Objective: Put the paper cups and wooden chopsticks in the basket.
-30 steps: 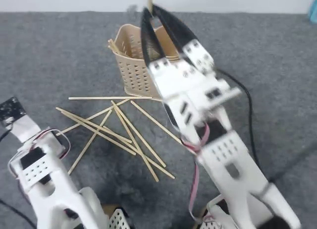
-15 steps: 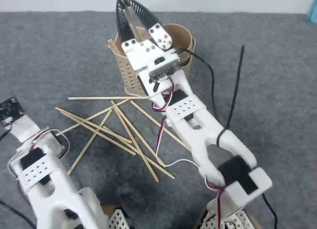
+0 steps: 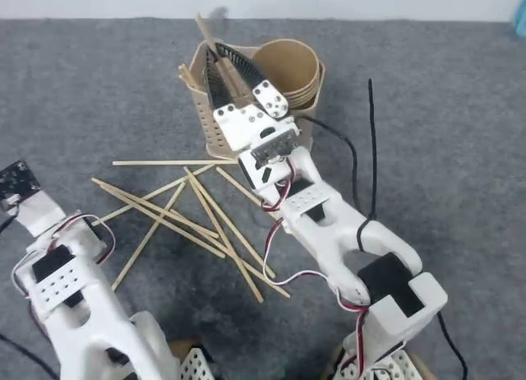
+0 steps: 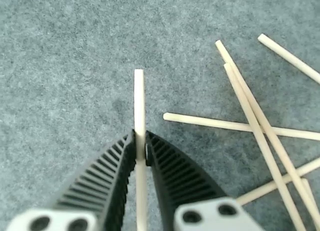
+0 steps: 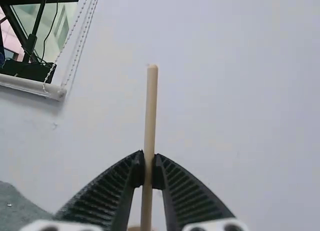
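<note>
A beige perforated basket (image 3: 215,127) stands at the back of the grey carpet, with stacked paper cups (image 3: 288,66) inside its right half and a few chopsticks at its left corner. My right gripper (image 3: 216,54) is over the basket's left half, shut on a wooden chopstick (image 3: 203,25) that tilts up and back. In the right wrist view this gripper (image 5: 148,167) pinches the chopstick (image 5: 151,111) against a white wall. My left gripper (image 4: 140,142) is shut on another chopstick (image 4: 139,98) just above the carpet. Several loose chopsticks (image 3: 193,213) lie crossed in front of the basket.
The left arm's white body (image 3: 62,281) sits at the front left. A black cable (image 3: 371,158) runs over the carpet right of the right arm. More loose chopsticks (image 4: 260,126) lie near the left gripper. A window with a blind (image 5: 35,36) shows on the wall.
The right arm has swung left and come down over the basket with its chopstick, uncovering the paper cups. The left arm has not moved.
</note>
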`<state>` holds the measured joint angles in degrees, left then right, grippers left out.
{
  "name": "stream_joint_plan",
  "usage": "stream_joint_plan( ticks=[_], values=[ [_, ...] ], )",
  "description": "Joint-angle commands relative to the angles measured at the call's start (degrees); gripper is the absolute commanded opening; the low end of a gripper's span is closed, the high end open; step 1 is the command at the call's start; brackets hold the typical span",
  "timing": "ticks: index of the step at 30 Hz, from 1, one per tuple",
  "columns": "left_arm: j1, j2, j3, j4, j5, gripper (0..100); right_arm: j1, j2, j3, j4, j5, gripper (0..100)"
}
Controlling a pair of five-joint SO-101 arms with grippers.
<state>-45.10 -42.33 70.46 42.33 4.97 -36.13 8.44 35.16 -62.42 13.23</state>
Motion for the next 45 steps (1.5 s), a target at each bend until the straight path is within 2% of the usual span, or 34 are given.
stream_joint_plan(
  ticks=[1,3,9,15,18,24,28,34,39,41,45],
  values=[
    [-0.1,-1.2,-0.3,-1.4,-0.7,1,0.1,-0.7,-0.4,1.3,0.8,10.0],
    [-0.1,-1.2,-0.3,-1.4,-0.7,1,0.3,-1.1,-1.1,3.9,0.8,13.1],
    [-0.1,-1.2,-0.3,-1.4,-0.7,1,0.7,-6.0,-1.7,5.8,0.8,8.7],
    [-0.1,-1.1,-0.3,-1.5,-0.7,1,0.6,-21.1,-1.0,20.9,-1.0,8.7],
    [-0.1,-1.1,-0.3,-1.5,-0.7,1,0.6,-31.3,-1.1,33.4,-6.7,8.5],
    [-0.1,-1.1,-0.3,-1.5,-0.7,1,0.6,-52.1,-1.4,66.4,-18.6,8.4],
    [-0.1,-1.1,-0.3,-1.5,-0.7,1,0.7,-62.5,-1.1,86.8,-23.9,8.4],
    [-0.3,-1.1,-0.3,-1.4,-0.7,1,0.7,-71.6,-0.8,108.8,-31.4,8.3],
    [-0.4,-1.1,-0.2,-1.4,-0.7,1,0.7,-77.8,7.0,114.5,-32.3,6.5],
    [-0.4,-1.2,0.0,-1.4,-0.7,1,0.7,-81.0,13.1,114.9,-32.2,1.1],
    [-0.4,-1.7,0.3,-1.5,-0.7,1,3.4,-89.9,28.0,114.5,-32.2,0.6]
  ],
)
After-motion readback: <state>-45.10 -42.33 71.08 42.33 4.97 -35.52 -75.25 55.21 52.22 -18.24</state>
